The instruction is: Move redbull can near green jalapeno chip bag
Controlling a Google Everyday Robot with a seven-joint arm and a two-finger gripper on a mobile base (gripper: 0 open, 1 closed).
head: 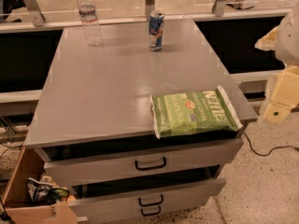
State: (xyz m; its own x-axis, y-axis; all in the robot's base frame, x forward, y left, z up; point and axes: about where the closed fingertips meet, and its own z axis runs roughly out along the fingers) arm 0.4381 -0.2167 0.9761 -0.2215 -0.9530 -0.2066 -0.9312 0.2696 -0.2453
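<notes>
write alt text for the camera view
A redbull can stands at the back of a grey drawer cabinet, far from the green jalapeno chip bag lying at its front right corner. A water bottle stands back left; the gripper hangs off to the right.

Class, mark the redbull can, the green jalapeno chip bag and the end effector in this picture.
redbull can (156,31), camera view, middle of its blue body.
green jalapeno chip bag (194,112), camera view, centre of its face.
end effector (279,97), camera view, right edge, its cream housing.

The redbull can (156,30) is seen well behind the green jalapeno chip bag (194,113), the gripper (279,101) beside the table (103,92).
</notes>
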